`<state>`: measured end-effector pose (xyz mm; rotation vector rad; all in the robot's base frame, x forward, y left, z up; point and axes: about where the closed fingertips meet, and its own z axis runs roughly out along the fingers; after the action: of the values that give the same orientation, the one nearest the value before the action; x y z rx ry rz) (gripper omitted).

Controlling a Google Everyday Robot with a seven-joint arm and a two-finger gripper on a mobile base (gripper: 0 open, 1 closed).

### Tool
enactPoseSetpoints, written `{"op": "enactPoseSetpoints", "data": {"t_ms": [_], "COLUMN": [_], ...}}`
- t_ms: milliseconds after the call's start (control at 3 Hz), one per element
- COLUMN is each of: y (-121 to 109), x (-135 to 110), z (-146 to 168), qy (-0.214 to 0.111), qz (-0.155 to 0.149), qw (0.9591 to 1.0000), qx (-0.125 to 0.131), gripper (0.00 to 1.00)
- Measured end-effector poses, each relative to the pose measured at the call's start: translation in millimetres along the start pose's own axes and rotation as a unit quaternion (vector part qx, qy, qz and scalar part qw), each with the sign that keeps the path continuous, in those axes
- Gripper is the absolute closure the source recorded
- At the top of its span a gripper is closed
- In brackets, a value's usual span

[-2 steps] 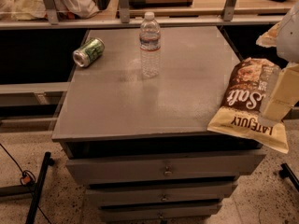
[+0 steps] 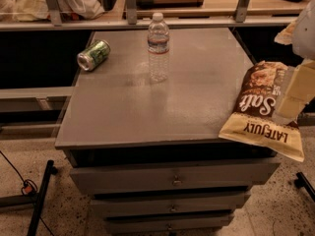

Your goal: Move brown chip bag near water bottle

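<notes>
The brown chip bag (image 2: pixel 261 110) lies upside down at the right front corner of the grey cabinet top (image 2: pixel 147 107), hanging over the right edge. Its cream band with "LATE JULY" lettering faces the front. The gripper (image 2: pixel 295 95) comes in from the right edge of the view and sits on the bag's right side, its cream-coloured fingers over the bag. The water bottle (image 2: pixel 158 46) stands upright near the back middle of the top, well to the left of the bag.
A green drink can (image 2: pixel 93 55) lies on its side at the back left corner. A shelf rail with metal posts (image 2: pixel 131 4) runs behind the cabinet. Drawers (image 2: pixel 172 178) face the front. A black stand leg (image 2: pixel 42 195) is on the floor at left.
The bag and the gripper have stayed at the right front corner. The bottle and the can have not moved.
</notes>
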<state>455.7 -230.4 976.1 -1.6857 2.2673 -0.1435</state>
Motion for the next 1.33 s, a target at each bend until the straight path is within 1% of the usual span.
{"op": "enactPoseSetpoints", "data": {"t_ms": [333,667,1000,1333], "y": [-38,-77,-97,-100], "x": [18,43,69,93], "z": [7,17,29,55], "qy": [0.017,0.02,0.024,0.024], "qz": [0.027,0.064,0.099,0.131], "qw": [0.9993,0.9972,0.9945,0.9911], "qx": [0.017,0.032,0.028,0.002], "gripper": [0.0,0.0,0.0,0.0]}}
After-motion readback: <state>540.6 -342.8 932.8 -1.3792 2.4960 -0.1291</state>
